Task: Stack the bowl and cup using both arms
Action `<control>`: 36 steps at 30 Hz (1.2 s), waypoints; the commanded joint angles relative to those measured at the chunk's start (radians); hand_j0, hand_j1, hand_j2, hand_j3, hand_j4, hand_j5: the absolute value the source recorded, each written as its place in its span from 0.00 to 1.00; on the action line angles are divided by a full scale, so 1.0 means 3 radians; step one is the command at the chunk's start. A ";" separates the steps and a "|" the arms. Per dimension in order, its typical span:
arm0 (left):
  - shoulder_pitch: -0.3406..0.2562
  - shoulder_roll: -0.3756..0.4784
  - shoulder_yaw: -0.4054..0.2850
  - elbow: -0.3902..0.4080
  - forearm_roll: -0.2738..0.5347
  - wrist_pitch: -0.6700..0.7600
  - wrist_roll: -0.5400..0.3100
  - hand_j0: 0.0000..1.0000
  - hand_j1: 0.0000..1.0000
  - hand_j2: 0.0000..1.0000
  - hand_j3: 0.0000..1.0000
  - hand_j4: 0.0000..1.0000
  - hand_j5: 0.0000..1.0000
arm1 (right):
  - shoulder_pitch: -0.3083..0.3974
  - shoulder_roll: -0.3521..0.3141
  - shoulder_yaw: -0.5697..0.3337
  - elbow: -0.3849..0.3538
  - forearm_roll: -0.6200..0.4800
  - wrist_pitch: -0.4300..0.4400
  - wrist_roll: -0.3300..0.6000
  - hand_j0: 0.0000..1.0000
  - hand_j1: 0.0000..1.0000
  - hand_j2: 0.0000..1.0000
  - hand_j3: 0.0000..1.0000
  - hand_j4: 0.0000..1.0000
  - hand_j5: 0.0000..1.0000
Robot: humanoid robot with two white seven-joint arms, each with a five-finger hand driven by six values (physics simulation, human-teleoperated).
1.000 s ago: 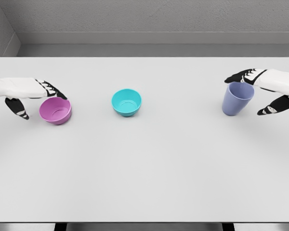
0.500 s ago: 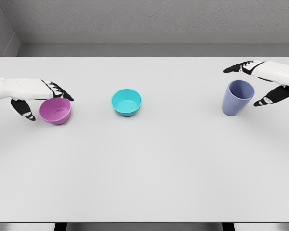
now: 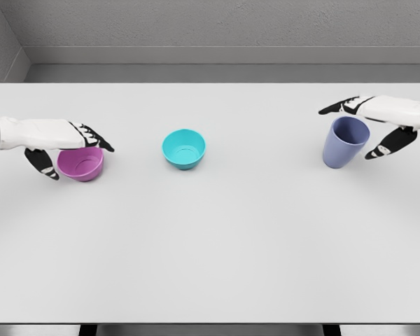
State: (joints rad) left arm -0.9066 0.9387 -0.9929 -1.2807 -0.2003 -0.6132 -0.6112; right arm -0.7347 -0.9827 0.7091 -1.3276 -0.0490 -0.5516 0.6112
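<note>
Round teal plastic bowl (image 3: 183, 148) centre frame, clear worktop (image 3: 217, 245) all round. Pink plastic bowl (image 3: 80, 162) at left, left robot hand (image 3: 66, 143) spread over its rim, not gripping. Lavender plastic cup (image 3: 345, 142) upright right, right robot hand (image 3: 367, 122) open beside it, near right edge.

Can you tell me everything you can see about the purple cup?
The purple cup is a plain, smooth tumbler that looks like plastic, periwinkle in colour, wider at its open rim than at its base, with no handle. It appears empty and stands upright on the white table, far to the right of the teal bowl. The right hand is spread around its rim, fingers over the far side and thumb on the near right; whether they touch it cannot be told.
</note>
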 commanded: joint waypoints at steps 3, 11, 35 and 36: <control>0.0005 -0.0051 0.0001 0.0010 0.0013 0.0008 0.0001 1.00 1.00 1.00 1.00 1.00 1.00 | -0.0097 -0.0058 0.0203 0.0007 -0.0087 0.0100 -0.0001 1.00 1.00 1.00 1.00 1.00 1.00; 0.0005 -0.0107 -0.0004 0.0143 0.0013 0.0008 0.0001 1.00 1.00 1.00 1.00 1.00 1.00 | -0.0154 -0.0048 0.0260 0.0018 -0.0087 0.0167 -0.0001 1.00 1.00 1.00 1.00 1.00 1.00; 0.0041 -0.0107 0.0007 0.0265 0.0013 0.0008 0.0001 1.00 1.00 1.00 1.00 1.00 1.00 | -0.0169 0.0208 0.0265 0.0411 -0.0046 0.0218 -0.0001 1.00 1.00 1.00 1.00 1.00 1.00; 0.0041 -0.0107 0.0007 0.0265 0.0013 0.0008 0.0001 1.00 1.00 1.00 1.00 1.00 1.00 | -0.0169 0.0213 0.0265 0.0422 -0.0046 0.0218 -0.0001 1.00 1.00 1.00 1.00 1.00 1.00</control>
State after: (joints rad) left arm -0.8943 0.9051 -0.9922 -1.2015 -0.2016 -0.6132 -0.6112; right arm -0.7854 -0.9240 0.7893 -1.2095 -0.0576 -0.4879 0.6112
